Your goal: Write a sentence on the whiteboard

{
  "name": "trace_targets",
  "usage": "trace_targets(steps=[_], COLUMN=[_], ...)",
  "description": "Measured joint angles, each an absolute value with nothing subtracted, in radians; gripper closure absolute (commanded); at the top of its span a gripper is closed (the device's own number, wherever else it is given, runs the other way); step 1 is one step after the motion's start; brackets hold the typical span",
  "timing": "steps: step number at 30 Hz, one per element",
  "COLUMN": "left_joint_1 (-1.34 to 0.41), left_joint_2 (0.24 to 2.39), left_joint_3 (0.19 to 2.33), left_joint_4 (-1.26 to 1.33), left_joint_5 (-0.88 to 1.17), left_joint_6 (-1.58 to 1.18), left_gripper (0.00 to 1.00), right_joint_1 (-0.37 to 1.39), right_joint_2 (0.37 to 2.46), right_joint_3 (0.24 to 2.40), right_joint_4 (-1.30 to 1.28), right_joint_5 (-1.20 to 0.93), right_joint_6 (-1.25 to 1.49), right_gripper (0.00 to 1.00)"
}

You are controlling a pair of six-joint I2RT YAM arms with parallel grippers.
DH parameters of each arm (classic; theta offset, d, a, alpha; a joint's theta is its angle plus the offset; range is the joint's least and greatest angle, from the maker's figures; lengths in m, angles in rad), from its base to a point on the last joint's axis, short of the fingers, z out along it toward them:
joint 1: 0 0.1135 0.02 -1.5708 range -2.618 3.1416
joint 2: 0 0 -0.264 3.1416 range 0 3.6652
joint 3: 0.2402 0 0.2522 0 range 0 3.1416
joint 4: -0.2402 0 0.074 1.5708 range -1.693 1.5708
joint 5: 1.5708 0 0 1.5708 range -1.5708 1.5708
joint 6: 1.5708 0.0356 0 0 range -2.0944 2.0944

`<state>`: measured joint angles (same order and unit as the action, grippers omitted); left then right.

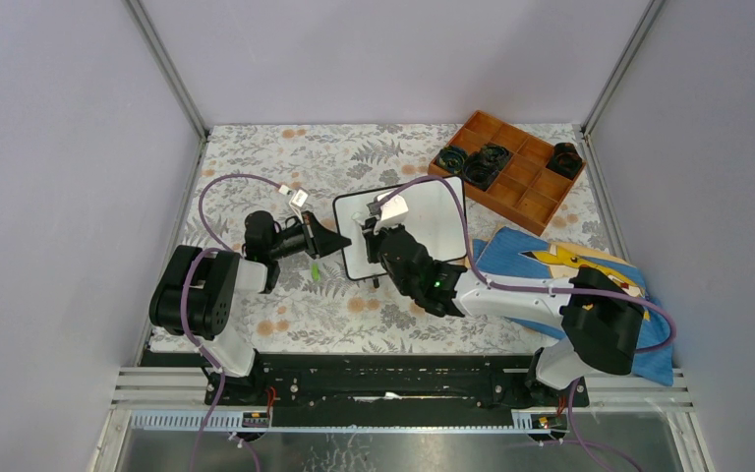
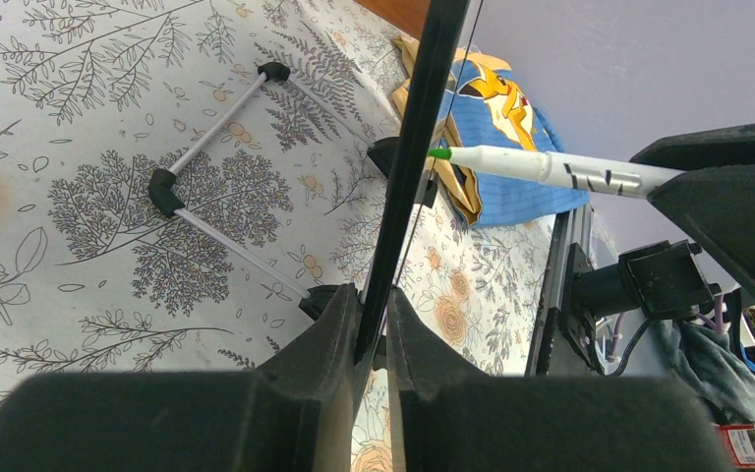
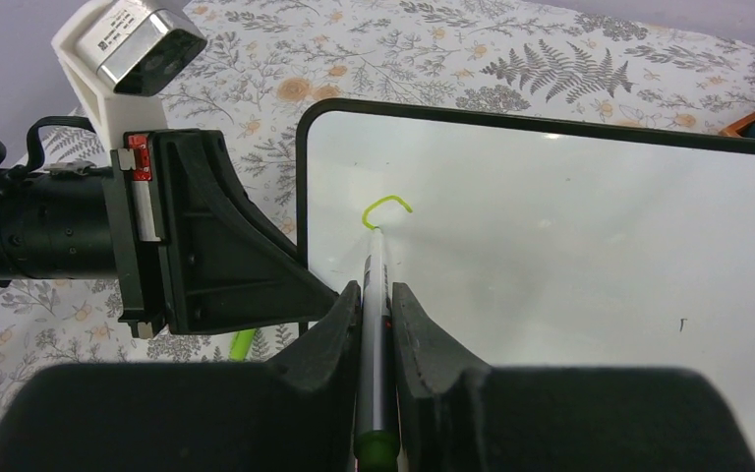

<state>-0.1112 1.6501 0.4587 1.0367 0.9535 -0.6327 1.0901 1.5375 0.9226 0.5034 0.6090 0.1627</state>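
The whiteboard (image 1: 433, 211) stands in the middle of the table (image 1: 256, 167). The left gripper (image 1: 346, 241) is on its left edge. The marker (image 3: 376, 285) touches its front. A tray (image 1: 521, 182) sits in the far right corner, and a cloth (image 1: 531, 261) lies by the right edge.

We take this for a robotics lab cell: plain lilac panels (image 1: 59, 147) in aluminium posts (image 1: 166, 69) enclose a floral-covered bench (image 1: 285, 157), and two cabled arms (image 1: 511, 293) are bolted to a black rail (image 1: 393, 374).

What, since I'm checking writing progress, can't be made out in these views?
Top view: the right gripper hides the green stroke on the whiteboard.
Left wrist: whiteboard is edge-on; its face is unseen.
Right wrist: frame crops the whiteboard's right end; a tiny dark mark is unreadable.
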Motion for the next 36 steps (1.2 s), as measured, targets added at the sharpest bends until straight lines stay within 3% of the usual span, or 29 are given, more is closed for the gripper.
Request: trace_targets(steps=[17, 36], left_joint_1=[-0.112, -0.122], left_joint_2=[1.65, 1.648], left_joint_3=[0.459, 0.459], left_joint_4=[1.036, 1.032], left_joint_5=[0.953, 0.952], left_joint_6=[-0.633, -0.618], left_gripper=[1.0, 1.0], right_joint_1=[1.085, 1.079], right_joint_2=[1.492, 1.493], right_joint_3=[0.885, 0.88], right_joint_4=[0.447, 0.418], right_joint_5=[0.643, 0.528], right_joint_6=[0.185, 0.207], right_gripper=[1.0, 1.0])
